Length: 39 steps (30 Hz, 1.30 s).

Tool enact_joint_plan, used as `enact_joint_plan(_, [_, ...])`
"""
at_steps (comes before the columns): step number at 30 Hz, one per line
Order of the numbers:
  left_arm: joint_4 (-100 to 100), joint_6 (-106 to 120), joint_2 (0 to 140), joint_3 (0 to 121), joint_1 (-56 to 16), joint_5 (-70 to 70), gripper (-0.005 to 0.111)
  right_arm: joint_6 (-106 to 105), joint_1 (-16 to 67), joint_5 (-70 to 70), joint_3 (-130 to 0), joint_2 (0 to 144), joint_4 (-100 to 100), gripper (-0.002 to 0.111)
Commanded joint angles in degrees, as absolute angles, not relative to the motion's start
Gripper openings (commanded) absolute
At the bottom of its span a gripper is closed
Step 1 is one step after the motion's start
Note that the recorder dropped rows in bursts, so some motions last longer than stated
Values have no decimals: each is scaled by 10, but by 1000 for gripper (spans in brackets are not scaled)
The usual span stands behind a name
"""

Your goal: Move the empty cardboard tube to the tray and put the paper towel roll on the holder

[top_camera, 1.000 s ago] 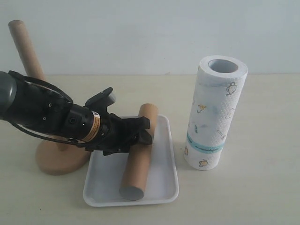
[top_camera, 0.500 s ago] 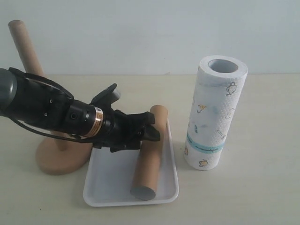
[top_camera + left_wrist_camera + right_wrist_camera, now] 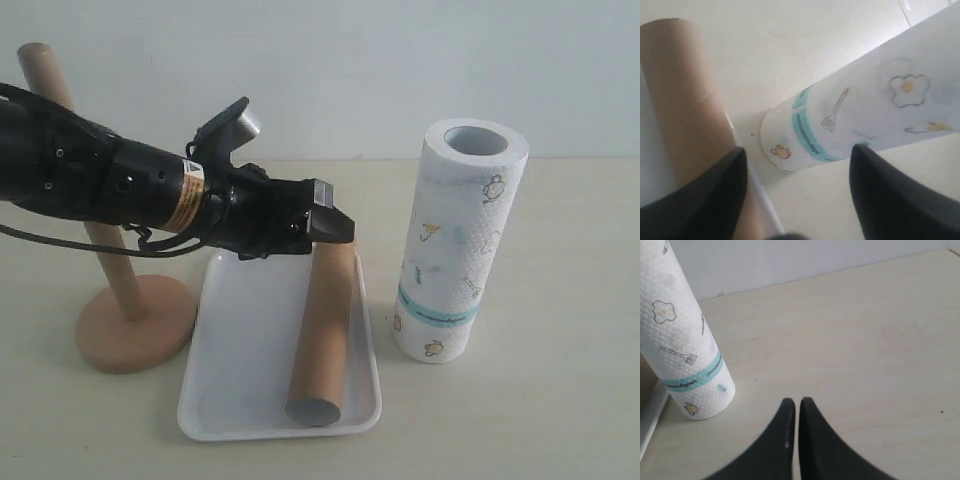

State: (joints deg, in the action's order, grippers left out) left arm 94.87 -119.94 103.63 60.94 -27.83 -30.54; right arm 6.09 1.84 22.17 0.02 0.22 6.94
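Brown hollow cardboard tube (image 3: 322,335) lies in the shallow white plastic tray (image 3: 235,350) along its right side, its far end at the rim under the left pincer (image 3: 333,226). That arm's wrist view shows what the exterior view cannot — fingers (image 3: 715,195) spread wide, the tube beside one. White printed paper towel roll (image 3: 460,250) stands upright on the counter (image 3: 540,400) just right of the tray; the light wooden disc-and-pole holder (image 3: 135,322) stands left. Only the right wrist view shows the right pincer (image 3: 796,407) — closed, empty
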Motion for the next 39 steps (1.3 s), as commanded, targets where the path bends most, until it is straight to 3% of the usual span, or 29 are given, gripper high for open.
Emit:
enact_joint_plan(1, [956,-1202,994,608,-280,-354,36,60,19,217,0,0,68,3])
enact_joint_plan(4, [989,-1202,960,608,-280,-366,8,60,19,217,0,0,68,3])
enact_joint_plan(5, [999,-1202,942,608,-280,-366,5,60,19,217,0,0,68,3])
enact_joint_plan(15, [999,-1202,775,504,-280,-357,4,60,19,217,0,0,68,3])
enact_joint_plan(24, [999,-1200,588,413,-280,-437,4,59,19,217,0,0,68,3])
enact_joint_plan(39, [999,-1200,477,397,-280,-472,4,59,19,217,0,0,68,3])
